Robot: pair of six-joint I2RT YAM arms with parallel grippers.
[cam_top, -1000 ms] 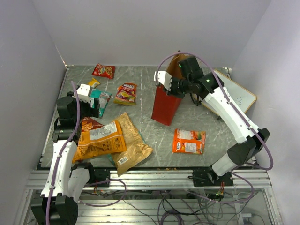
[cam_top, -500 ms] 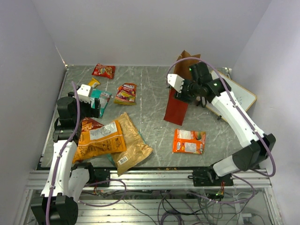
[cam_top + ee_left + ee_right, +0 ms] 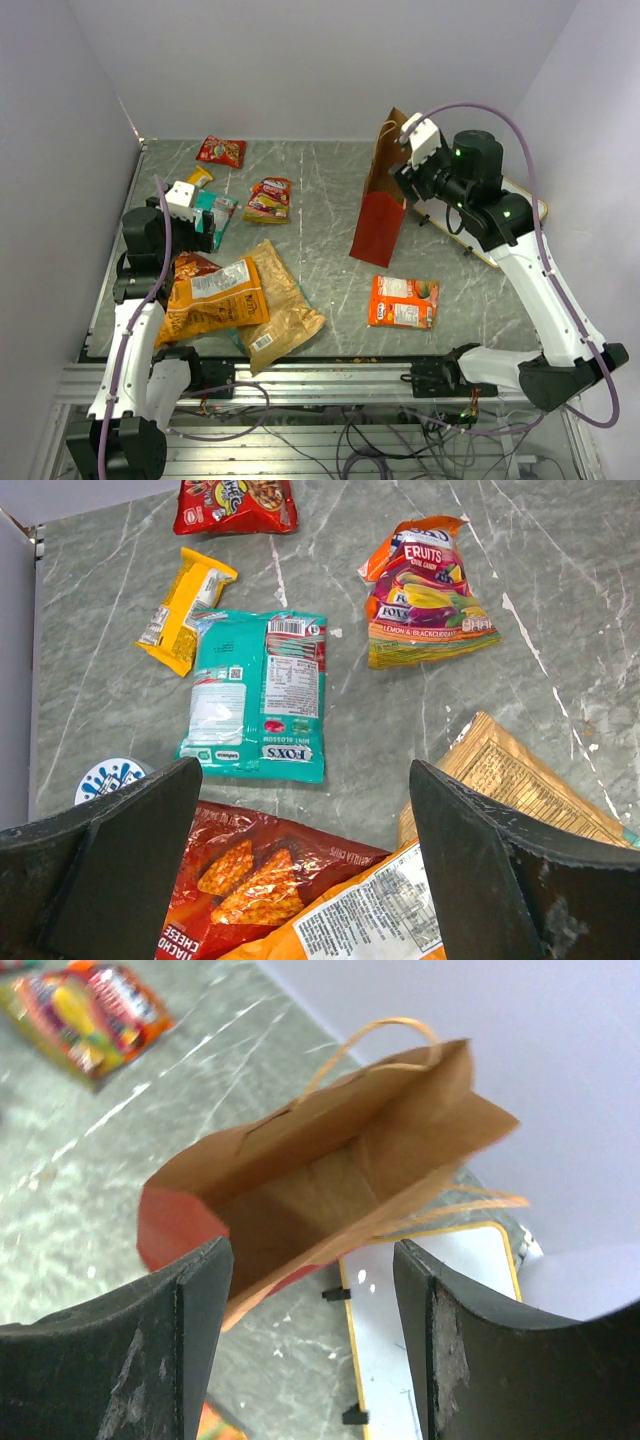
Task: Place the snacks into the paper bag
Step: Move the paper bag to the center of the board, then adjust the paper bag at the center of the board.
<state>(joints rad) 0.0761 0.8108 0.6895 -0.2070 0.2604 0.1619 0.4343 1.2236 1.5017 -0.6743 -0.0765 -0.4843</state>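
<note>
the paper bag [image 3: 378, 212] stands on the worktop [image 3: 320, 195] right of centre, red outside, its brown mouth open upward. the right tool [image 3: 408, 158] hangs at the bag's top rim, its fingers [image 3: 190, 1330] spread wide with the mouth showing between them; whether either touches the paper i cannot tell. a white board [image 3: 512, 205] lies to the bag's right. the left tool [image 3: 305, 770], also spread apart and gripping nothing, hovers over a teal packet [image 3: 255, 695] and a doritos bag [image 3: 250, 875]. a yellow packet [image 3: 185, 608] lies just beside the teal one. an orange chip bag [image 3: 215, 295] overlaps a gold bag [image 3: 290, 310]. an orange pack [image 3: 403, 301] lies alone in front of the paper bag.
</note>
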